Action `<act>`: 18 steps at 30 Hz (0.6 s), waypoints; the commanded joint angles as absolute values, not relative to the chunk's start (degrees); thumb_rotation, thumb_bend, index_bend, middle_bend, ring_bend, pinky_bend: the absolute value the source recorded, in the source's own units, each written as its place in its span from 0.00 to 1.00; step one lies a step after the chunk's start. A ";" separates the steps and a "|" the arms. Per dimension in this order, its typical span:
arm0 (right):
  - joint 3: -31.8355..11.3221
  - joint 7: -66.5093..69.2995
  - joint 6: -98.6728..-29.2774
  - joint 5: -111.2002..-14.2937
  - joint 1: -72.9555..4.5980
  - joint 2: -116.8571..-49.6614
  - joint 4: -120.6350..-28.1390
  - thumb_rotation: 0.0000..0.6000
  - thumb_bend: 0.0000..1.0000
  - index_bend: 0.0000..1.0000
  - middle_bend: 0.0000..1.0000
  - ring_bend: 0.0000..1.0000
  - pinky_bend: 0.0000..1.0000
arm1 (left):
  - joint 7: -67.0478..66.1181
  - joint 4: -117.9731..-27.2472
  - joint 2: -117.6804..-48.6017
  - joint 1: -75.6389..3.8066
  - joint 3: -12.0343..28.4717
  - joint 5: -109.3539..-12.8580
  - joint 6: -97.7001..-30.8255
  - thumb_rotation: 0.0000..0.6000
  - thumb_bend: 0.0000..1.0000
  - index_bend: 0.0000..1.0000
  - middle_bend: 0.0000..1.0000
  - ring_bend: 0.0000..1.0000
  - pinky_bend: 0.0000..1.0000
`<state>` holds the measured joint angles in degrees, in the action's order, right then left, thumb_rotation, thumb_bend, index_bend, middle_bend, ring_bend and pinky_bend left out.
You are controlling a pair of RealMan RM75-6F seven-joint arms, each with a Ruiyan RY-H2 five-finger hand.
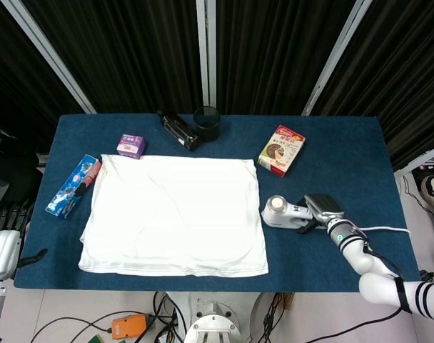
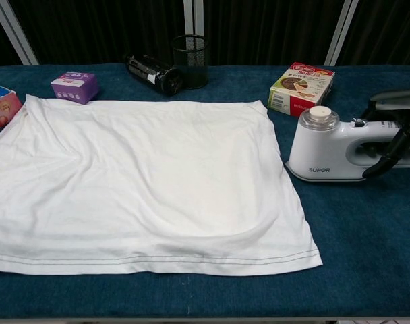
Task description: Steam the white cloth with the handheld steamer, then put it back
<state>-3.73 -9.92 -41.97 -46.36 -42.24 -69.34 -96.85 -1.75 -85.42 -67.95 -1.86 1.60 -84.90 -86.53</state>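
A purple box [image 1: 130,145], black mesh cup [image 1: 206,123] (upright) and food carton [image 1: 282,150].

right arm [image 1: 388,286] white, black bands; right hand [image 1: 324,211] grey-black; left hand [image 1: 4,239] pale, dark fingers.

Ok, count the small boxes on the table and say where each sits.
3: blue box just left of the white cloth; purple box beyond the white cloth's far-left corner; red snack box beyond the steamer. None seems hidden.

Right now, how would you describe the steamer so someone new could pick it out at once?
Start at the large white cloth spread on the blue table. Just off its right edge stands the white plastic handheld steamer, the right hand at its handle. Unlike the red food box behind it, it is rounded, white and corded.
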 commanded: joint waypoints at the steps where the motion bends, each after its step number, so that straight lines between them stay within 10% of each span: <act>1: -4.43 -6.56 -41.71 -51.27 -41.13 -70.49 -94.66 1.00 0.11 0.94 0.82 0.88 0.52 | -1.63 -85.22 -68.15 -1.95 1.68 -85.01 -86.57 1.00 0.00 0.04 0.04 0.00 0.00; 10: -5.64 0.99 -44.14 -65.86 -39.10 -71.26 -90.82 1.00 0.41 0.94 0.82 0.88 0.66 | -2.45 -85.64 -68.39 -4.92 1.74 -87.22 -83.68 1.00 0.02 0.04 0.04 0.00 0.00; 18: -7.32 7.79 -45.67 -73.58 -39.12 -68.39 -91.91 1.00 0.46 0.96 0.83 0.88 0.69 | -4.13 -86.52 -69.85 -12.10 2.06 -91.48 -76.51 1.00 0.17 0.05 0.04 0.00 0.00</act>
<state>-6.71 6.62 -45.28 -72.30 -39.04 -69.42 -91.33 -3.67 -86.29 -69.19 -10.27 1.93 -90.41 -78.44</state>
